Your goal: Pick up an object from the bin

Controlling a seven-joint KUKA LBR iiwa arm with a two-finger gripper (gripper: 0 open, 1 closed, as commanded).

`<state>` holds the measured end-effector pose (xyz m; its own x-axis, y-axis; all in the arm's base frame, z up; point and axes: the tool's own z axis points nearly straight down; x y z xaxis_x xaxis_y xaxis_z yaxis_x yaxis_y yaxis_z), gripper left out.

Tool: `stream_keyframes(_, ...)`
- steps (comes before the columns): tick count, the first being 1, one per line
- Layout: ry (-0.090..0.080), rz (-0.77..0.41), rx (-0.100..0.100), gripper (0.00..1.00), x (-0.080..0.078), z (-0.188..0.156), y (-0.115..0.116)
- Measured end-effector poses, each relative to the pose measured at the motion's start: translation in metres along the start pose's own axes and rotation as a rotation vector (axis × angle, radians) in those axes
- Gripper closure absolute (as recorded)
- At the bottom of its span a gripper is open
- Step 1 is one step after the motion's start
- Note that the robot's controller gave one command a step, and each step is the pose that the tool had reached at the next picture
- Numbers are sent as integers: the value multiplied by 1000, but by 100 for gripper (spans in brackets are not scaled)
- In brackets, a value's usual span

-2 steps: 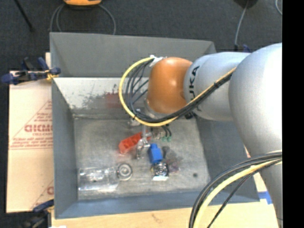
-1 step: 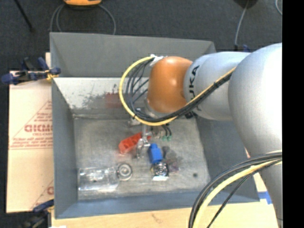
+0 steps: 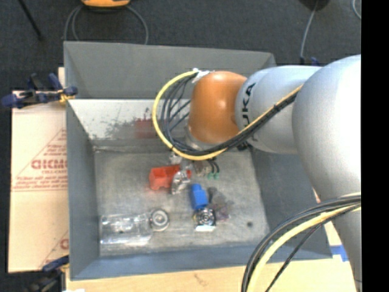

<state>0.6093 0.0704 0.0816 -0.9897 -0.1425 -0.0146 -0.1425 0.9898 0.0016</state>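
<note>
One arm (image 3: 285,111) with "UKA" lettering, tool (image 3: 180,178) just beside red block (image 3: 160,177)

Bin (image 3: 79,181) grey, its floor and back wall speckled dark; block (image 3: 160,178) red; cylinder (image 3: 198,196) blue; bag (image 3: 121,230) clear; ring (image 3: 160,219) silver; cover (image 3: 213,105) orange; cable (image 3: 156,111) yellow; arm (image 3: 328,120) white with black lettering

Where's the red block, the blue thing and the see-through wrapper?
red block (image 3: 160,177): camera view, middle of its top face.
blue thing (image 3: 198,196): camera view, middle of its body.
see-through wrapper (image 3: 123,229): camera view, middle of the crumpled plastic.
</note>
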Motion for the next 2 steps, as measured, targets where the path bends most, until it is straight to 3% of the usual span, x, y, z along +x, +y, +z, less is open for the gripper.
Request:
stream_keyframes(1,6,4,1,100,-3,-42,-1)
stream_keyframes(2,2,9,2,100,-7,-112,-1)
